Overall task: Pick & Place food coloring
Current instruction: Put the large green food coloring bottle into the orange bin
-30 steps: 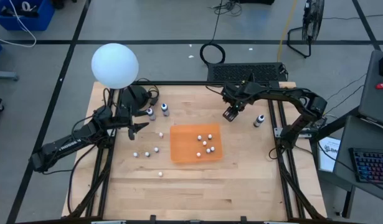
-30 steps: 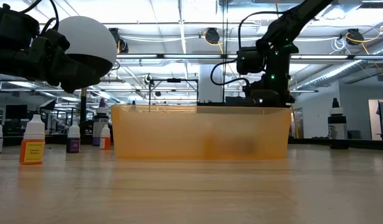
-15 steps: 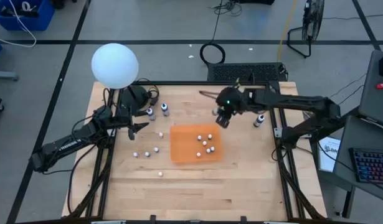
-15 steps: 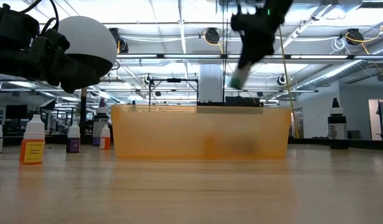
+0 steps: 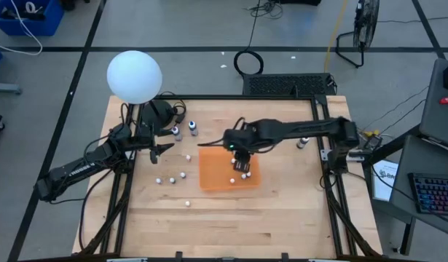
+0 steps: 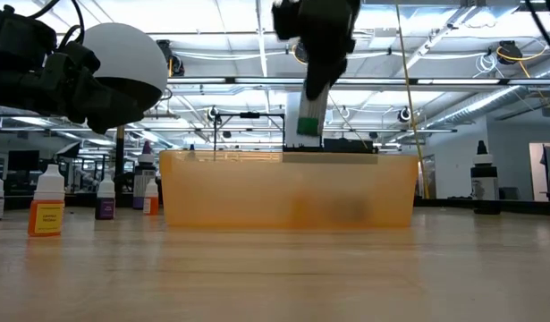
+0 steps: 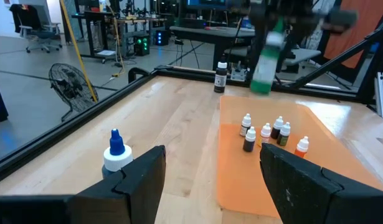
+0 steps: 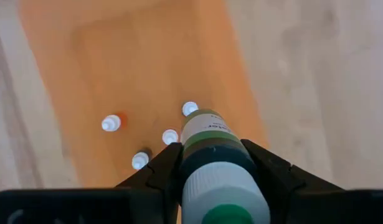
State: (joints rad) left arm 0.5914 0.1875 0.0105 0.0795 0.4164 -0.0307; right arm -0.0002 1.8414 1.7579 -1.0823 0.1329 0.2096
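My right gripper [image 5: 242, 156] hangs over the orange tray [image 5: 216, 175], shut on a green food coloring bottle [image 8: 211, 149]; the low view shows that bottle [image 6: 310, 116] above the tray's wall. Several small white-capped bottles [image 7: 266, 134] stand on their bases in the tray. More bottles [image 5: 173, 178] stand on the wood left of the tray. My left gripper [image 5: 162, 148] waits open at the table's far left, near two taller bottles [image 5: 185, 131]. My right gripper pinches the green bottle's upper body [image 8: 211, 144], just below its white cap, between its two fingers [image 8: 167, 167]. The fingers come from above, slanting steeply down. The bottle hangs below them, cap up and slightly tilted, lifted clear of the tray.
A big white globe [image 5: 134, 76] stands at the far left corner. One dark bottle [image 5: 303, 141] stands alone at the far right. A blue-tipped bottle [image 7: 116, 152] sits close by my left gripper. The near half of the table is bare wood [image 5: 231, 225].
My right gripper has risen and swung from the far right toward the table's left and near edge, ending over the orange tray and rolling as it went. The green bottle has gone with it, lifted clear above the tray's wall.
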